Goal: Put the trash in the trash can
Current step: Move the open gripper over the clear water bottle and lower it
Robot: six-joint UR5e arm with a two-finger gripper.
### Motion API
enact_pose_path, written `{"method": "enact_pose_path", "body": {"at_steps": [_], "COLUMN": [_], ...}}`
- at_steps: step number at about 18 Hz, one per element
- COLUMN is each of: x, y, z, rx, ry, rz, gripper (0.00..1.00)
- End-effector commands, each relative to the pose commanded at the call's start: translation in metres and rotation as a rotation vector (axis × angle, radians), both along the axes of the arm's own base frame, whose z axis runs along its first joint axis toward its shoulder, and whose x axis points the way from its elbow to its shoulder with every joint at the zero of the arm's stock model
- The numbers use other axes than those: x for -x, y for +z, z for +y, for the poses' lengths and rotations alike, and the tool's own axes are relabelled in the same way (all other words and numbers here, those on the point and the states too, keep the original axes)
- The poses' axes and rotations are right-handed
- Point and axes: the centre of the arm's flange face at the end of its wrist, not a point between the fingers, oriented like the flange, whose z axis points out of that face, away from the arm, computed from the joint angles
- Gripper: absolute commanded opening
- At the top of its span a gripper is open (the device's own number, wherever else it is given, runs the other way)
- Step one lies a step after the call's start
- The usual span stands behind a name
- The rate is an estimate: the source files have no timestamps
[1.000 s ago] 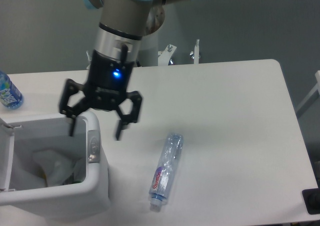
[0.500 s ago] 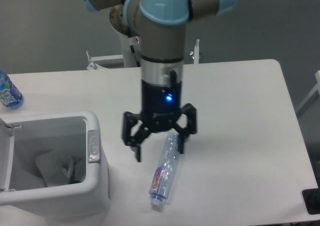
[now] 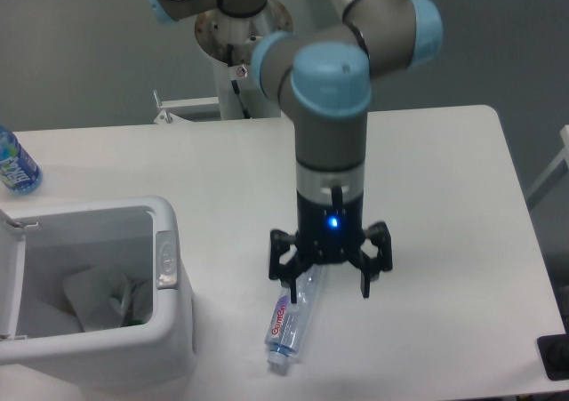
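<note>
The gripper is still well above the bench, fingers spread wide and holding nothing. The crushed bottle lies on the bench, long axis running near-left to far-right; its far end shows between the fingers, beside the left one, and its cap end points toward the near edge. Its white label has red lettering. The wrapper lies inside the bin, well to the left.
</note>
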Motion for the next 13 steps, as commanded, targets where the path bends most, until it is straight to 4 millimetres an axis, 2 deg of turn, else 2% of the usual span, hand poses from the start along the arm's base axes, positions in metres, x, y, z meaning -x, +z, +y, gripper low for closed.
{"method": "enact_pose_path", "body": {"at_steps": [3, 5, 7, 10, 12, 13], "x": [-0.001, 0.002, 0.006, -0.009, -0.003, -0.002], "y": [-0.043, -0.064, -0.081, -0.098, -0.106, -0.117], "z": [0.01, 0.013, 0.016, 0.029, 0.036, 0.041], "rx": [0.046, 0.068, 0.104, 0.144, 0.134, 0.134], "ry": [-0.019, -0.029, -0.087, -0.181, -0.185, -0.188], "rz": [-0.037, -0.055, -0.041, -0.019, -0.007, -0.004], "gripper": [1.0, 1.0, 1.0, 1.0, 1.0, 1.0]}}
